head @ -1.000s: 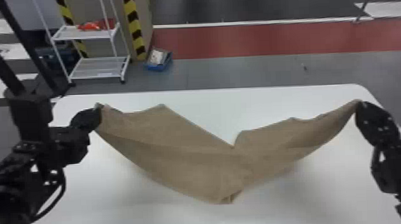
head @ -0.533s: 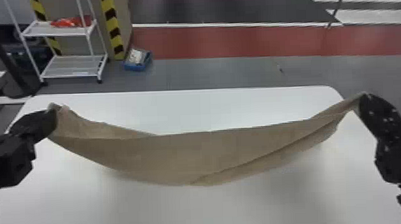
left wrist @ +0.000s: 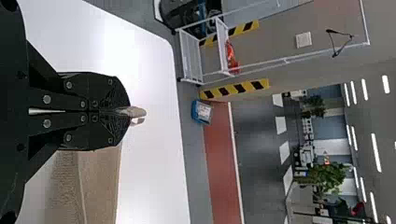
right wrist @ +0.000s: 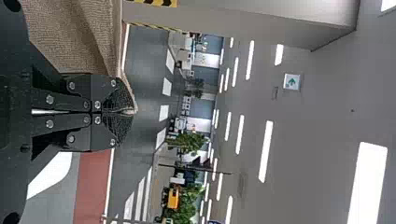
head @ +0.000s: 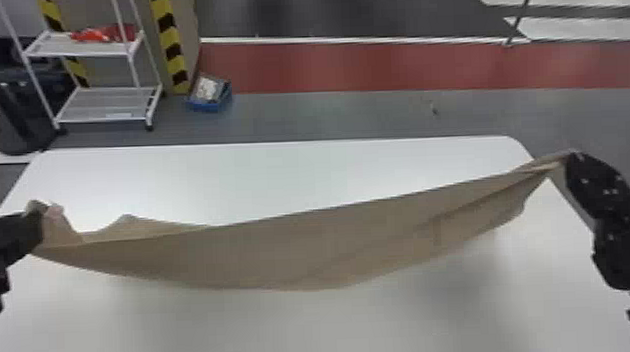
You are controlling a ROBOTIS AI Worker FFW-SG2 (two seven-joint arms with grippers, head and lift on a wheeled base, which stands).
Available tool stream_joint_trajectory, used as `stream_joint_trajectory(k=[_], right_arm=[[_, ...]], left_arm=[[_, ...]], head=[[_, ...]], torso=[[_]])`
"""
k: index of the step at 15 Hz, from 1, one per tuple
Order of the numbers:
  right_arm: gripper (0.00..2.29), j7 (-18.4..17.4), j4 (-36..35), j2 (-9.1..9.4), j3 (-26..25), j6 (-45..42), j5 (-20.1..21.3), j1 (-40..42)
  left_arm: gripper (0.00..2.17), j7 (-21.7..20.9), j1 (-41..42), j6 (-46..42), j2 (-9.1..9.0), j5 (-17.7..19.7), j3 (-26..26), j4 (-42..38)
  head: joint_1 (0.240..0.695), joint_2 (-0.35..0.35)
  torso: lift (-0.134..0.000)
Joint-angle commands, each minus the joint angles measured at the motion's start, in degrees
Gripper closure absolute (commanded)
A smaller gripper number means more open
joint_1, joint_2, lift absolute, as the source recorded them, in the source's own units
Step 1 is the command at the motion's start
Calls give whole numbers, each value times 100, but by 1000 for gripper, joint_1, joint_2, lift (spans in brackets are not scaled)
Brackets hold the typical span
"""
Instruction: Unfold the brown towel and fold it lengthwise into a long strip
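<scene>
With left gripper (left wrist: 129,112) and right gripper (right wrist: 133,111) pinching the brown towel (head: 281,254), I am suspending it above the table (head: 279,174), presumably for straightening.

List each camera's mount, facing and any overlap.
Head view: on the head, facing forward and down at towel and table; shows left gripper, right gripper.
Left wrist view: on that wrist, facing past its fingers over table toward rack.
Right wrist view: on that wrist, facing past its fingers toward ceiling lights.
Shared: rack, in head and left wrist views.
</scene>
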Motion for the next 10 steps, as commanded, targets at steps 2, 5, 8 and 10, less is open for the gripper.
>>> stream_joint_trajectory(k=[2, 5, 8, 10], right_arm=[[1416, 263, 460, 102, 220, 698, 86, -808], [1416, 492, 970, 67, 597, 1735, 121, -2030], [1416, 641, 1875, 49, 1142, 1735, 271, -3207], [1416, 764, 2895, 76, 1476, 1348, 464, -4183]], left_arm=[[1949, 70, -440, 33, 26, -2, -59, 503], [1949, 316, -1310, 33, 140, -19, -252, 1241], [1949, 571, -2268, 33, 281, -28, -498, 2243], [1949, 588, -2998, -301, 316, 51, -674, 2964]], head=[[695, -64], [695, -23], [690, 18], [631, 56]], torso=[[-123], [-123], [-123], [-123]])
